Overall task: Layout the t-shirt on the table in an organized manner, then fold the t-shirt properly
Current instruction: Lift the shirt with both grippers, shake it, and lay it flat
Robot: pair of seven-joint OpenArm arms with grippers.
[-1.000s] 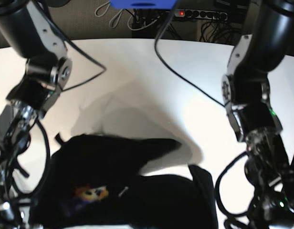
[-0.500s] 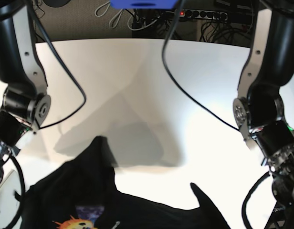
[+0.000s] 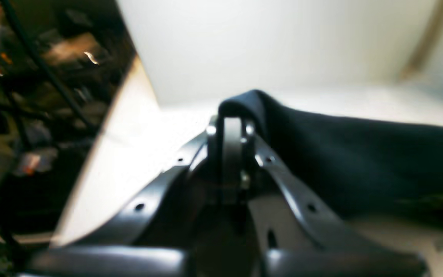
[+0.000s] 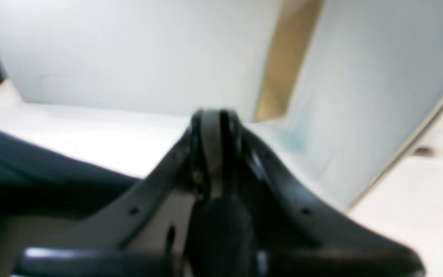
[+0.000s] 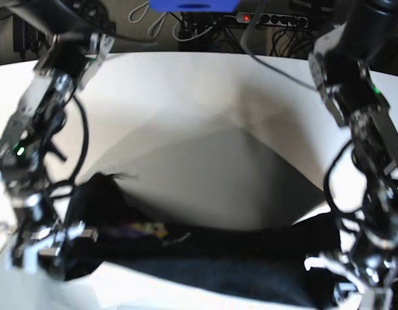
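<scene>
Left hand (image 3: 227, 127) clamped on a corner of the soft black cloth t-shirt (image 5: 205, 258), right hand (image 4: 215, 123) clamped on another corner, stretched low over the big white surface (image 5: 205, 103), mid-layout, needing a smooth lowering flat next

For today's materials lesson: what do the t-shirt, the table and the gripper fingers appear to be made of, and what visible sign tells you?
T-shirt: soft black cloth, matte; it drapes and folds over the left gripper.
Table: hard, smooth white surface, probably laminate or plastic; slightly glossy, taking soft shadows.
Fingers: dark rigid plastic or metal, unclear which; slight sheen, visible screw holes.
</scene>
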